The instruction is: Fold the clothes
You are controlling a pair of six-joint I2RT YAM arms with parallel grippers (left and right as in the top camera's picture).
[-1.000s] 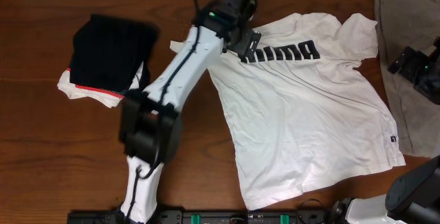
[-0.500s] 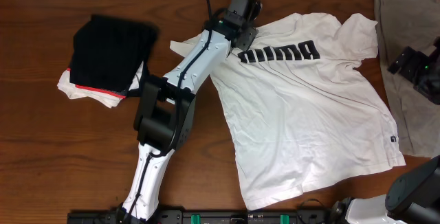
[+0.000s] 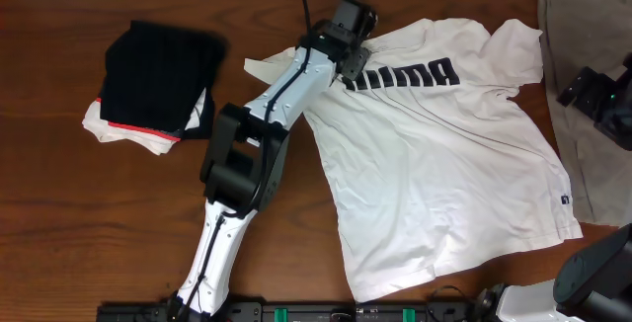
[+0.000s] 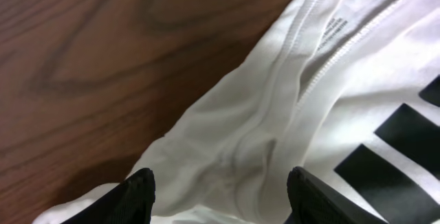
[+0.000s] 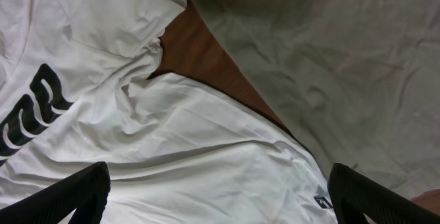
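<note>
The clothes, a white T-shirt [image 3: 444, 164] with black block lettering [image 3: 405, 75], lie spread on the wooden table [image 3: 99, 223], collar toward the back. My left gripper [image 3: 354, 60] is down at the shirt's left shoulder, beside the collar. In the left wrist view its jaws stand apart [image 4: 220, 196] with rumpled white shirt cloth [image 4: 275, 114] between them, not pinched. My right gripper [image 3: 595, 93] hangs open at the right edge; its wrist view shows the wide jaws [image 5: 220, 196] above the shirt's side [image 5: 172, 135] and small black hem tag [image 5: 322, 200].
A black folded garment with a red edge [image 3: 158, 75] lies on white cloth at the left. A flat olive-grey cloth [image 3: 592, 26] covers the far right, also shown in the right wrist view [image 5: 344, 59] next to the shirt's sleeve.
My left arm has stretched farther out, its elbow swinging right, and the gripper has shifted slightly right at the shirt's shoulder. The right arm and the shirt have not moved.
</note>
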